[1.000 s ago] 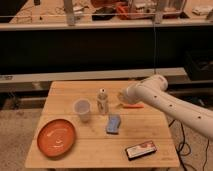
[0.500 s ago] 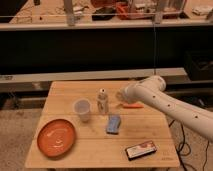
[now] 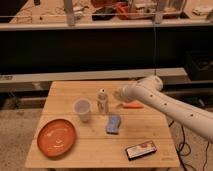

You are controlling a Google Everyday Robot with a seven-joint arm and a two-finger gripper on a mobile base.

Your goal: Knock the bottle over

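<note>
The bottle point(image 3: 102, 101) is a small slim clear bottle with a white cap and stands upright near the middle of the wooden table point(image 3: 65, 92). A wider translucent cup point(image 3: 82, 110) stands just left of it. My gripper point(image 3: 118, 94) is at the end of the white arm that reaches in from the right. It hovers just right of the bottle, level with its upper part, and a small gap shows between them.
An orange plate point(image 3: 56, 136) lies at the front left. A blue packet point(image 3: 113, 124) lies in front of the bottle. An orange object point(image 3: 132, 105) lies under the arm. A dark flat box point(image 3: 141, 150) lies at the front right.
The gripper has moved left, closer to the bottle. The bottle still stands upright.
</note>
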